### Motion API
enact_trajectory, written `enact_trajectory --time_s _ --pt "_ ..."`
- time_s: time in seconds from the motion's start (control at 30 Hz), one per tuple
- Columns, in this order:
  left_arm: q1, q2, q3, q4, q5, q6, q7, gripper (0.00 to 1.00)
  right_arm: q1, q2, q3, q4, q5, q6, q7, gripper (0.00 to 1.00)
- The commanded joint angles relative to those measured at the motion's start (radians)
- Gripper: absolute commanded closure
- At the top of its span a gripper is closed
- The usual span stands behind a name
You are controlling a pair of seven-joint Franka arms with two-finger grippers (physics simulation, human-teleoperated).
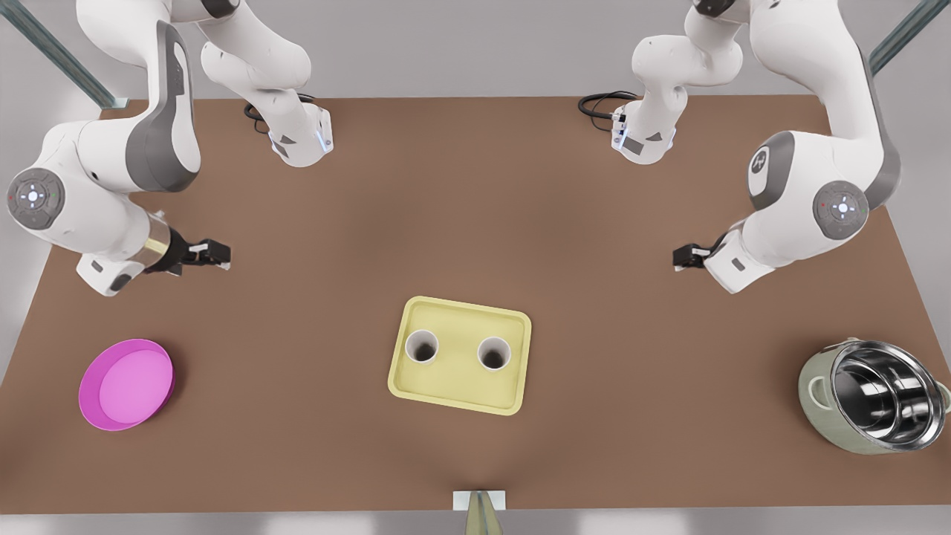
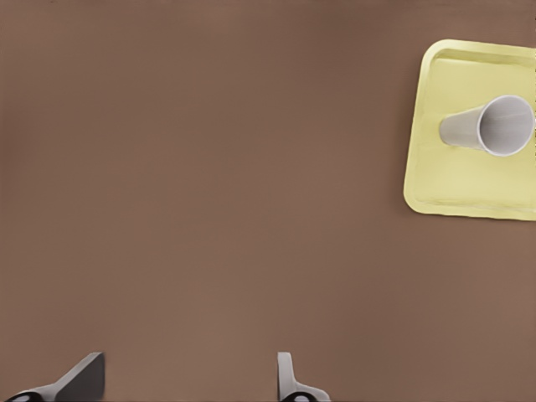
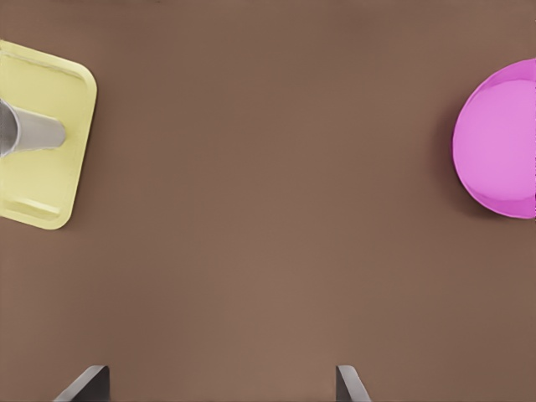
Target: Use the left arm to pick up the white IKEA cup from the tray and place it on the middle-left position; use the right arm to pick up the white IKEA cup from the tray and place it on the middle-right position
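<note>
Two white cups (image 1: 422, 347) upright on tray (image 1: 461, 308)

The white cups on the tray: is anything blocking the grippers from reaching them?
Nothing visible. Only bare table lies between the open right gripper and the cup on the front view's left, and between the open left gripper and the other cup. The pink bowl and metal pot sit off to the sides.

Right pincer (image 3: 222, 387) hovering above bare brown desk (image 3: 268, 209), fingers spread wide. Ahead to one side, yellow tray (image 3: 46, 167) with white cup (image 3: 33, 131); to the other, pink bowl (image 3: 498, 138).
</note>
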Motion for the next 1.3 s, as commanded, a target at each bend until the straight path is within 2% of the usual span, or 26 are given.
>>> enact_trajectory --time_s 0.0,0.1,0.13,0.2,0.27,0.33,0.4,0.5,0.6,0.67,0.87,1.0,1.2,1.27 --pt "-0.004 0.004 0.000 -0.005 -0.003 0.126 -0.025 0.00 0.001 -0.001 0.000 0.000 0.001 0.087 -0.061 0.00" --pt "-0.049 0.039 0.000 0.002 -0.006 0.127 -0.028 0.00 0.002 0.016 0.000 0.003 -0.004 0.088 -0.061 0.00" --pt "-0.126 0.087 0.000 0.024 -0.011 0.167 -0.088 0.00 0.002 0.017 0.000 0.003 -0.002 0.091 -0.061 0.00" --pt "-0.264 0.265 0.000 0.177 -0.009 0.209 -0.301 0.00 0.019 0.020 0.013 0.002 -0.007 0.134 -0.021 0.00" --pt "-0.352 0.430 0.001 0.340 -0.008 0.287 -0.396 0.00 0.166 0.115 0.017 0.019 -0.054 0.220 0.189 0.00" --pt "-0.413 0.507 0.004 0.344 -0.008 0.460 -0.487 0.00 0.313 0.201 0.017 0.019 -0.096 0.326 0.436 0.00" --pt "-0.428 0.671 0.004 0.539 -0.010 0.526 -0.568 0.00 0.379 0.272 0.016 0.022 -0.094 0.421 0.508 0.00" --pt "-0.442 0.749 0.006 0.587 -0.010 0.661 -0.590 0.00 0.461 0.425 0.013 0.083 -0.096 0.574 0.660 0.00" --pt "-0.448 0.760 0.007 0.568 0.073 0.635 -0.580 0.00 0.462 0.496 0.011 0.135 -0.096 0.614 0.672 0.00" --pt "-0.468 0.760 0.007 0.542 0.099 0.635 -0.583 0.00 0.461 0.600 0.010 0.281 -0.096 0.619 0.677 0.00" --pt "-0.456 0.766 0.009 0.522 0.150 0.629 -0.557 0.00 0.459 0.689 -0.009 0.306 -0.096 0.723 0.666 0.00" --pt "-0.459 0.760 0.009 0.418 0.159 0.629 -0.560 0.00 0.478 0.703 -0.006 0.290 -0.097 0.723 0.668 0.00" --pt "-0.464 0.763 0.009 0.410 0.152 0.631 -0.574 0.00 0.481 0.665 -0.001 0.201 -0.096 0.703 0.669 0.00" --pt "-0.462 0.766 0.007 0.410 0.147 0.637 -0.573 0.07 0.481 0.640 -0.001 0.181 -0.094 0.697 0.666 0.00"
